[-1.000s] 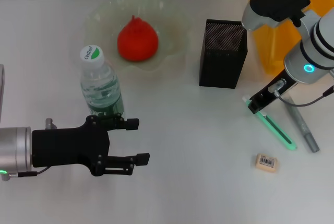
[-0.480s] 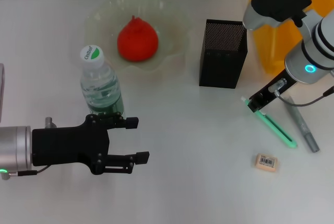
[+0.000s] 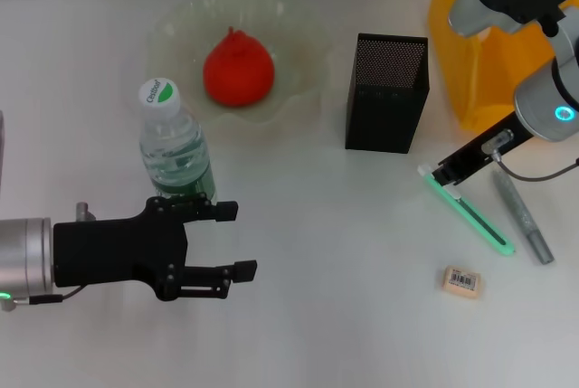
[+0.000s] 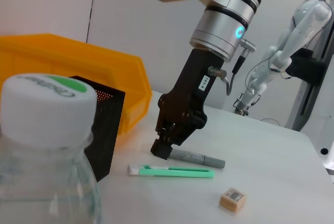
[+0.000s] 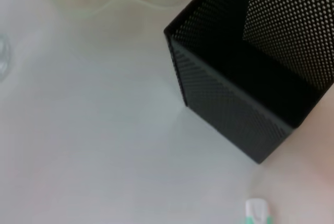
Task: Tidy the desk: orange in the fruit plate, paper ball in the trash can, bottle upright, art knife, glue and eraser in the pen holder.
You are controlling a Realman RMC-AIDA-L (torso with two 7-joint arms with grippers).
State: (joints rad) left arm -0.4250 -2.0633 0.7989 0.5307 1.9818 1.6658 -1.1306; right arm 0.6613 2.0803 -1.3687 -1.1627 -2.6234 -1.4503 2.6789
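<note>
Right hand [image 3: 450, 174]: has shifted off the slim mint-green art knife [image 3: 469, 213], fingers closed; knife lies flat on white desk [image 3: 344, 298], not yet gripped. Left hand [image 3: 233, 241]: spread, idle beside upright clear bottle [image 3: 174, 147].

The trash can [image 3: 466, 53] runs off the head view's top edge behind the right arm, the bottle [image 4: 44, 151] is cropped in the left wrist view, and only the art knife [image 5: 257, 212] tip shows in the right wrist view.
</note>
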